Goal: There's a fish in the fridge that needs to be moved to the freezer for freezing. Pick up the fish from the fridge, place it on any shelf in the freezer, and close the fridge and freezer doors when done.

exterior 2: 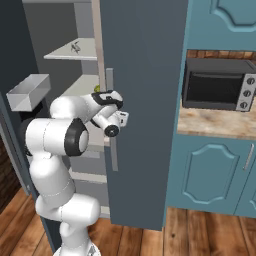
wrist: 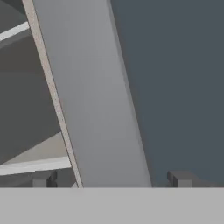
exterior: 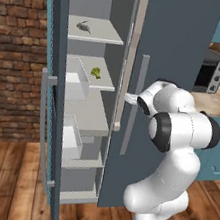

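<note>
Presently, left base view: the fridge is standing with its plain door swung wide; the fish is lying on an upper pale shelf board.
Same view, lower shelf: a green broccoli floret is sitting near the front edge; clear door bins are hanging on the open door.
Same view, arm: the white arm is reaching toward the grey bar handle of the closed door.
Right base view: the gripper is hovering just beside the handle; a black toaster oven is sitting on the counter.
Hand view: the fingertips are standing wide apart, the handle bar running between them, nothing gripped.
</note>
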### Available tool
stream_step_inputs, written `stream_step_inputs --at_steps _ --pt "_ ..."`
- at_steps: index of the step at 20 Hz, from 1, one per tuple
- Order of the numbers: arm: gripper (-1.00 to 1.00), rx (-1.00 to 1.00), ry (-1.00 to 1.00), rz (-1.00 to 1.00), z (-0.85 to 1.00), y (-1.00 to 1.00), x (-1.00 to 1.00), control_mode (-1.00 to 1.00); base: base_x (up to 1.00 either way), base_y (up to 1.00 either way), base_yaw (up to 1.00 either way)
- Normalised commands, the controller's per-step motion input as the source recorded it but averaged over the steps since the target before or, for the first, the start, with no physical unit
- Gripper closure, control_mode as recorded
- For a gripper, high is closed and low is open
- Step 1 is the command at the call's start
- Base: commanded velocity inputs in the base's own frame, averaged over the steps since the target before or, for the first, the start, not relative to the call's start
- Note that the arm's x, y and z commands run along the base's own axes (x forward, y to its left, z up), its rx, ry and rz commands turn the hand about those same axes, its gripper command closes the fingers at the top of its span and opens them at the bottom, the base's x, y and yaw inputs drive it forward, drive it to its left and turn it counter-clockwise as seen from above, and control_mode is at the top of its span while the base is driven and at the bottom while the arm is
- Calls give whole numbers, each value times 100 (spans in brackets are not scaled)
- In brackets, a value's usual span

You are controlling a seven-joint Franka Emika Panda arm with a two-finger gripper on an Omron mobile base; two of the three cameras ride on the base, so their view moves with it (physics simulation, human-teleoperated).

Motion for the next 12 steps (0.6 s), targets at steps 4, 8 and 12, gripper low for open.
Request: stream_step_inputs --at_steps 4,8,12 --pt "-100 8 -10 0 35 -28 73 -100 0 0 0" --pt "-100 10 -26 1 63 -13 9 -100 0 0 0" --pt "-100 11 -39 5 79 0 -7 -100 0 0 0"
